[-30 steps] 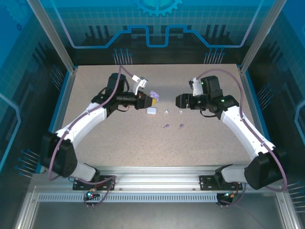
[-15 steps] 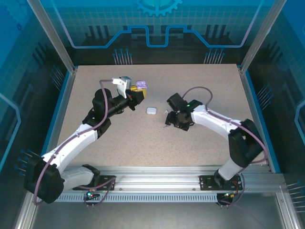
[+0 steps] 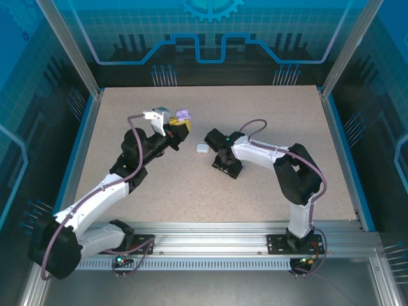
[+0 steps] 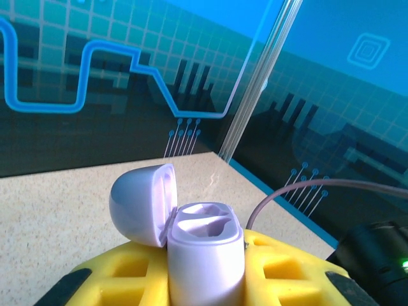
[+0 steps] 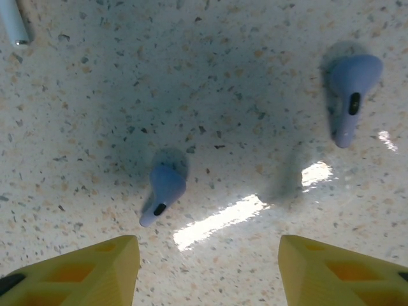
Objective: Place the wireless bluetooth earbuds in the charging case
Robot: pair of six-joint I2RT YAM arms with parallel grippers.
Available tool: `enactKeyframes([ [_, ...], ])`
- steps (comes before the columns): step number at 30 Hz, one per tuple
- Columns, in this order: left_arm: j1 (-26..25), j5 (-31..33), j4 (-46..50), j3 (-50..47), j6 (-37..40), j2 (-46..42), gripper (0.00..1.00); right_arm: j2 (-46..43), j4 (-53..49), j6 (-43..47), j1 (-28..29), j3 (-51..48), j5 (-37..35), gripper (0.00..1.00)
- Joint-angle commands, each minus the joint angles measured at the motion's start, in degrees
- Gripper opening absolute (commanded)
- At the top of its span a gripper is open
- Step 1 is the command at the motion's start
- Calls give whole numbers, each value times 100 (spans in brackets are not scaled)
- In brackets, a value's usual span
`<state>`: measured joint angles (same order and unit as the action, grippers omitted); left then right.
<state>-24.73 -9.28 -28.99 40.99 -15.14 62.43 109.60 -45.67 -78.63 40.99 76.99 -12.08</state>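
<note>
A purple charging case [image 4: 207,255] stands upright with its lid [image 4: 141,203] flipped open and both sockets empty. My left gripper [image 3: 178,128] is shut on it, holding it [image 3: 182,116] above the table at the back left. The right gripper [image 5: 207,271] points straight down at the table, open, with nothing between its yellow fingers [image 5: 83,274]. Two purple earbuds lie below it. One [image 5: 162,190] is just ahead of the left finger, the other [image 5: 350,95] farther off to the right. In the top view the right gripper [image 3: 227,167] covers them.
A closed white case [image 3: 202,148] lies on the speckled table [image 3: 268,115] between the two grippers. A white earbud stem [image 5: 14,23] pokes into the right wrist view's upper left corner. Blue walls and metal posts [image 3: 70,51] fence the table.
The left arm pulled back and to the left with the purple case. The right arm swung left, turned downward over the purple earbuds, and its jaws narrowed somewhat.
</note>
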Motion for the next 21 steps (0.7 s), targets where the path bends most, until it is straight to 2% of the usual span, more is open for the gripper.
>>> enactKeyframes([
  [1, -49, 129, -367, -119, -77, -222, 0, 197, -225, -343, 65, 278, -205, 57],
  [12, -96, 154, -318, -241, -51, -464, 0, 636, -380, -332, -35, 723, -313, 50],
  [21, -126, 154, -291, -241, -46, -531, 0, 750, -318, -271, -118, 669, -293, 39],
])
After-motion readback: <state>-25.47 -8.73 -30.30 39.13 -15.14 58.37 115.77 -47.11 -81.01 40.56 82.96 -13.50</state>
